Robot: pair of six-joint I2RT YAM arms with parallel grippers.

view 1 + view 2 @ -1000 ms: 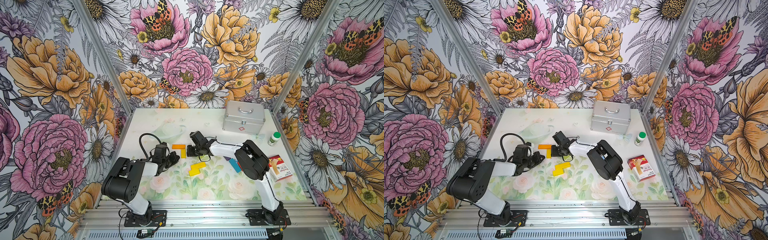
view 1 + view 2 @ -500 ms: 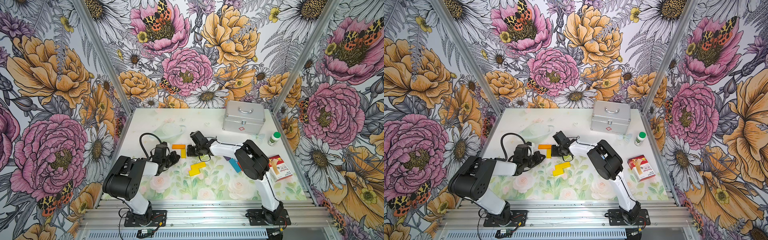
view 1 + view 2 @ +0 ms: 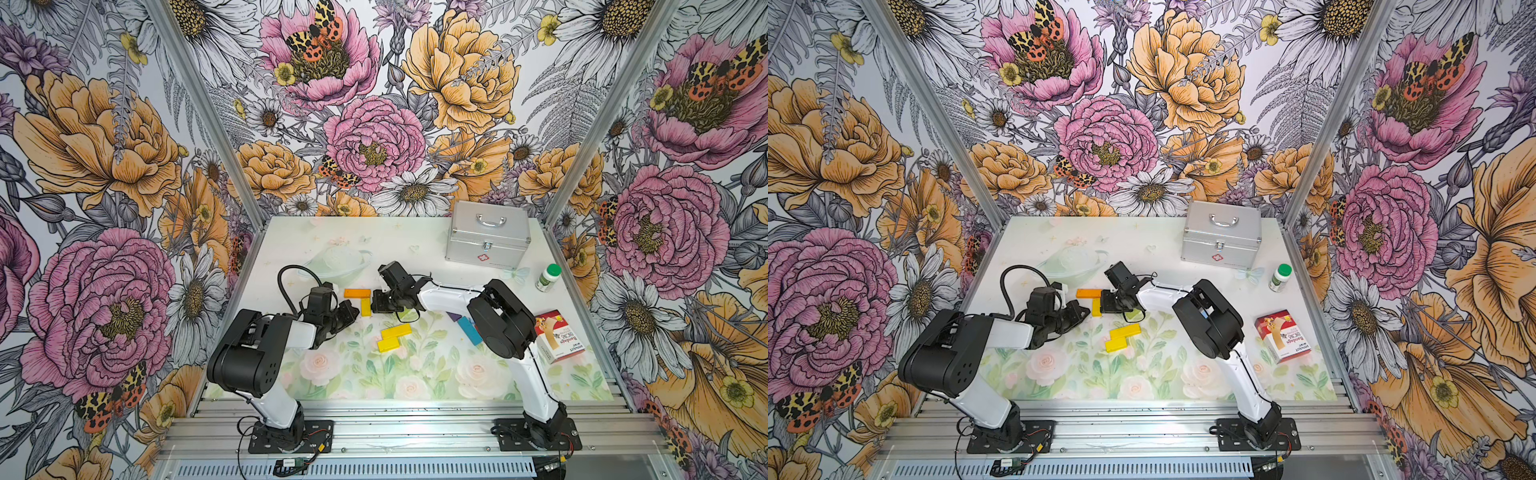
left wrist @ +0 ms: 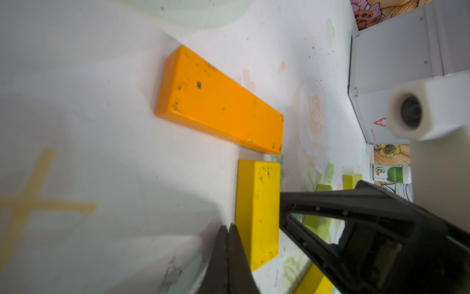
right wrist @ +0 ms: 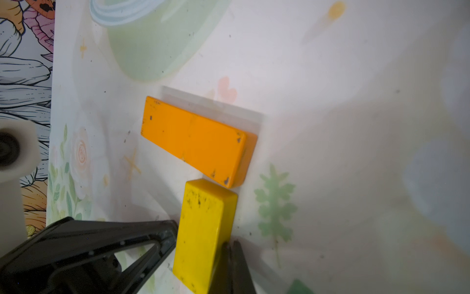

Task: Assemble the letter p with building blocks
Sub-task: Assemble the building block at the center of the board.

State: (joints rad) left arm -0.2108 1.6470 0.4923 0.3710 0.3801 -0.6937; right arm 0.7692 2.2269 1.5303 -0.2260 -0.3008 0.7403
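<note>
Near the middle of the surface, a little toward its left edge, the left tool is clenched with nothing in it. Its tips rest against one long side of the yellow block. That block lies flat and points toward the near edge. Its far end touches, or all but touches, the right end of the orange block, which lies crosswise. Together they make a corner, which I take to be the start of a p. The right tool is clenched and empty too, and it presses the yellow block's opposite long side. So the block sits squeezed between two closed tools.

That is where it can go wrong. Neither tool grips; each only shoves. If one pushes harder than the other, or at a different point along the block, the yellow block may swivel and lose its square corner. It could also ride into the orange block and knock it askew, and a hard squeeze could make it pop out sideways. Nearer the front edge, two spare yellow blocks lie touching. A blue block and a purple block peek out beneath the right arm, which could sweep them as it pulls back.

Against a second ago I see almost no change: both tools stay closed at the same spot, and the blocks lie as they did.
</note>
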